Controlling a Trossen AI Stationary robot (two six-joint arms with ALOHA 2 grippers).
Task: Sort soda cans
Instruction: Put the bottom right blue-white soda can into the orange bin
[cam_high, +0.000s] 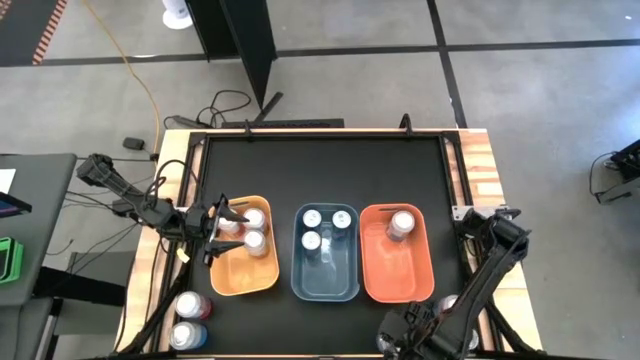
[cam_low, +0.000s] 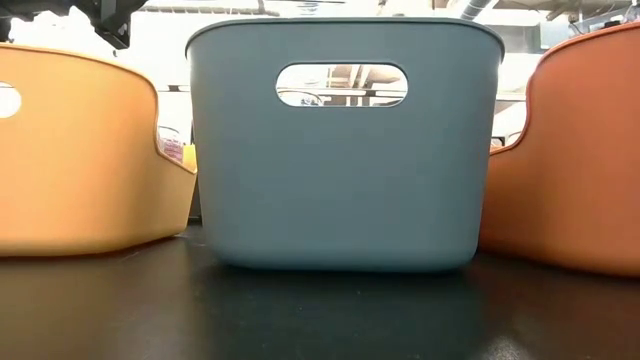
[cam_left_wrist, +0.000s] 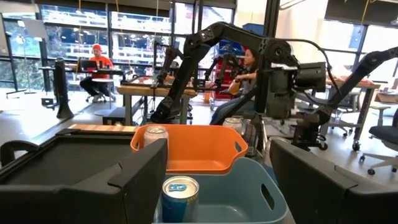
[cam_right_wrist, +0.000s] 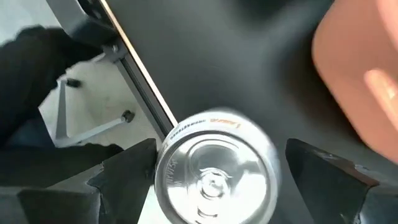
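At the table's (cam_high: 330, 160) near edge, around five o'clock, the right pincer (cam_right_wrist: 214, 180) is hanging with its fingers spread wide on either side of a silver-topped can (cam_right_wrist: 214, 168), not clamping it. At seven o'clock two more cans (cam_high: 188, 320) are standing on the table, just outside the orange bin (cam_high: 240, 280). Farther in, the three bins are sitting in a row: that orange bin at nine o'clock, holding three cans (cam_high: 252, 228); the blue bin (cam_high: 325, 285) in the centre, holding three (cam_high: 326, 225); the red-orange bin (cam_high: 395, 285) at three o'clock, holding one (cam_high: 402, 224). The left pincer (cam_high: 232, 224) is hovering over the orange bin, its fingers apart and gripping nothing. Beyond the table, people are sitting at desks.
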